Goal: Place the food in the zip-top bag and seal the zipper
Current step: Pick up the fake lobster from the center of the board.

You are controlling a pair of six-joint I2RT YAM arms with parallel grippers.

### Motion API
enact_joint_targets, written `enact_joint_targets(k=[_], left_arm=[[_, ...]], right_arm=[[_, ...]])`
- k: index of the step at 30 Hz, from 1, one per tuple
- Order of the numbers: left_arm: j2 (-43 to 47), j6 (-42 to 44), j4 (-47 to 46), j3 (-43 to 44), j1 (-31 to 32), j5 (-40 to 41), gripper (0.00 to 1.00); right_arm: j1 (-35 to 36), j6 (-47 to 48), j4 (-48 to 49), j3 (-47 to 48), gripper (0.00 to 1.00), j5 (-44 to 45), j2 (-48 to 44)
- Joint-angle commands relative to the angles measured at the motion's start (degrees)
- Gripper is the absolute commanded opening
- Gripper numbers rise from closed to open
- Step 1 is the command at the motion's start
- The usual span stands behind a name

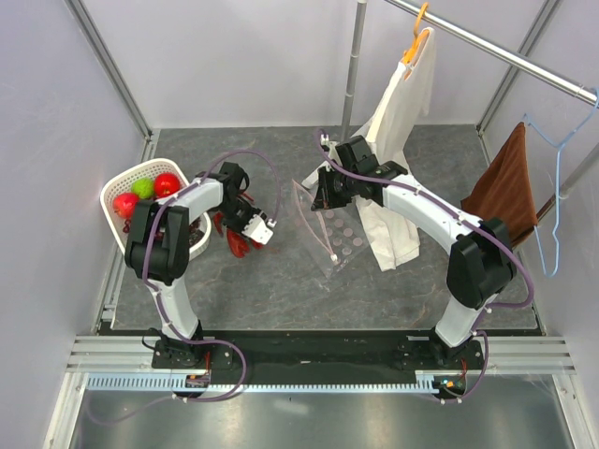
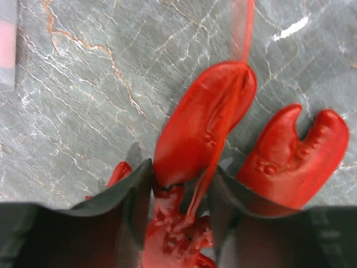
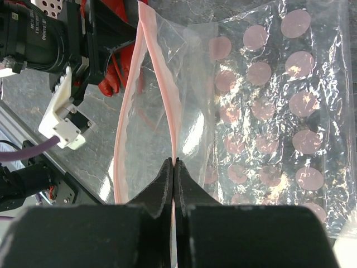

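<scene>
The grey surface (image 1: 281,281) carries the zip-top bag (image 1: 342,234), half lifted near the middle with its mouth open; the white basket (image 1: 106,198) at the left edge holds a red apple (image 1: 167,183) and a green piece (image 1: 142,187); the right claw (image 3: 174,167) is pressed together on the pink zipper (image 3: 131,106); the left claw (image 2: 183,184) has a finger on each side of a red toy food (image 2: 206,123) lying on the surface; whether it already grips cannot be told.

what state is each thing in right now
zip-top bag: unzipped, mouth gaping, looks empty
right gripper: shut on the bag's pink zipper
left gripper: jaws straddle the red lobster, grip unclear
red lobster: lying on the table
white basket: upright, fruit inside
</scene>
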State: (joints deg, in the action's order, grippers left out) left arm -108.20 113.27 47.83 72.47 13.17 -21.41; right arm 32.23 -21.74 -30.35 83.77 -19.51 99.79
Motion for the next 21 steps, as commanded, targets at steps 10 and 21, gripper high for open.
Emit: enact_joint_targets(k=[10, 21], left_arm=[[6.5, 15.2, 2.9, -0.7, 1.5, -1.3, 0.02], [17.1, -12.3, 12.3, 14.6, 1.2, -21.8, 0.02]], right_arm=[[-0.5, -0.5, 2.1, -0.4, 0.00, -0.8, -2.0], [-0.5, -1.0, 2.2, 0.3, 0.00, 0.4, -2.1]])
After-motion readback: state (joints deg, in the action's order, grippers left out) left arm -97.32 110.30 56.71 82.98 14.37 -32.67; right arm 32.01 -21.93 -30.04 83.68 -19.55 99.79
